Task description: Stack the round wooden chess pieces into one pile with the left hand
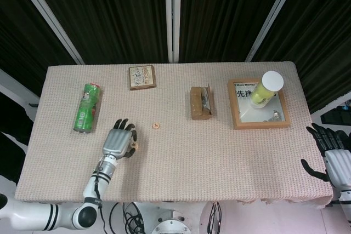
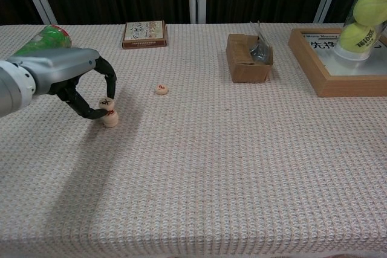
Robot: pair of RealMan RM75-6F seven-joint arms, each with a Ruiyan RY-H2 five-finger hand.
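My left hand [image 2: 63,80] [image 1: 117,142] hovers over the left part of the table, pinching a round wooden chess piece [image 2: 106,103] between thumb and a finger. That piece sits just above a small pile of chess pieces [image 2: 110,118] [image 1: 135,146] on the cloth; whether they touch I cannot tell. Another single chess piece [image 2: 161,89] [image 1: 156,126] lies flat farther right and back. My right hand [image 1: 333,154] hangs off the table's right edge, fingers apart, holding nothing.
A green can [image 1: 86,108] lies on its side at the left. A small picture tile [image 1: 142,77] sits at the back, a brown cardboard box [image 1: 200,102] in the middle, and a wooden frame [image 1: 236,116] with a tennis ball tube [image 1: 265,87] at the right.
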